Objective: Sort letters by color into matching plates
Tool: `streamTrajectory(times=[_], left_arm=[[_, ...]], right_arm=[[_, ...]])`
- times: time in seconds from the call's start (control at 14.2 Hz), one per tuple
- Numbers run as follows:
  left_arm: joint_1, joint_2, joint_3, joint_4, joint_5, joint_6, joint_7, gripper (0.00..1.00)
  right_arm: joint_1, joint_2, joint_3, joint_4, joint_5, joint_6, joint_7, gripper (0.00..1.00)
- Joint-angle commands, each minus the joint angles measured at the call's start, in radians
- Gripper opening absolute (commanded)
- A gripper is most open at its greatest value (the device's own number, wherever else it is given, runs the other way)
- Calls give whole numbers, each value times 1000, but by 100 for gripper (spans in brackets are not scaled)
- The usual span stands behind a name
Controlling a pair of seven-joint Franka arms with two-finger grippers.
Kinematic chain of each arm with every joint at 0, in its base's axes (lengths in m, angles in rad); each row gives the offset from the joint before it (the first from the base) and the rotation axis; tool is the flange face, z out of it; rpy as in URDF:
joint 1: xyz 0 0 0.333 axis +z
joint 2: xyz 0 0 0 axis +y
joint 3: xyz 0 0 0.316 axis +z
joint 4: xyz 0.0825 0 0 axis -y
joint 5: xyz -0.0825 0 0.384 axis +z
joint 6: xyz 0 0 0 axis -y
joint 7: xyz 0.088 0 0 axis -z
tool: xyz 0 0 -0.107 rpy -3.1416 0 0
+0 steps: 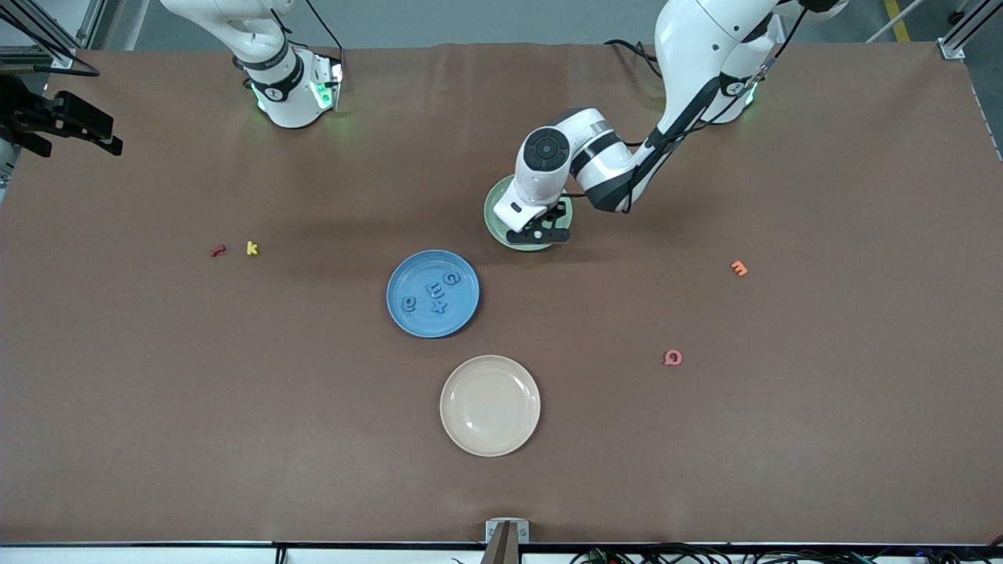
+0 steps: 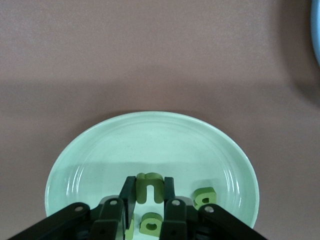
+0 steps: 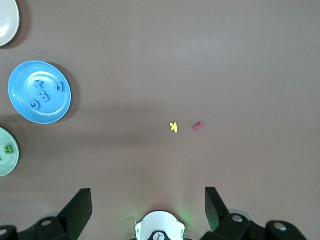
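Two jaws of the left gripper (image 2: 145, 197) are pinched on a green letter (image 2: 150, 186), an arch shape, held low over the pale green plate (image 2: 100, 150), where other green letters (image 2: 204, 196) already lie beside it. If the jaws part while the piece is tilted, my guess is it could bounce on the shallow plate or knock a neighbour toward the rim. The blue plate (image 1: 407, 313), nearer the front camera, carries four blue letters (image 1: 436, 291), so this looks like the last piece. The right gripper (image 3: 148, 200) waits with its jaws spread wide, up near its arm's base at the worktop's edge. A cream plate (image 1: 490, 407) sits nearest the front edge, unused. Stray red (image 1: 218, 251) and yellow (image 1: 251, 248) letters lie toward the right arm's end, an orange (image 1: 739, 269) and a pink one (image 1: 672, 358) toward the left arm's end. A brown worktop (image 1: 823, 439) fills the scene, with cables along its front edge and grey floor past the bases.
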Motion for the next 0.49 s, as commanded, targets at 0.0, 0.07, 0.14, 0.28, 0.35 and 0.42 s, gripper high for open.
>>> streamTrajectory(times=[0.0,0.07,0.14,0.28,0.35,0.42], left_arm=[[-14,10,12,15,28,9,-20,58],[-12,8,12,15,29,9,-17,88],[-8,7,10,15,29,7,-15,99],[4,-5,10,10,29,7,-9,100],[12,-24,10,6,28,3,-7,100],[32,-42,9,4,28,-5,-6,100]], right_arm=[[-12,-35,6,-35,19,37,-1,100],[-11,-34,7,-35,19,48,-1,100],[-9,-35,7,-35,19,63,-1,100],[-9,-35,7,-35,19,80,-3,100],[-9,-35,7,-35,19,82,-4,100],[-9,-35,7,-35,19,82,-5,100]])
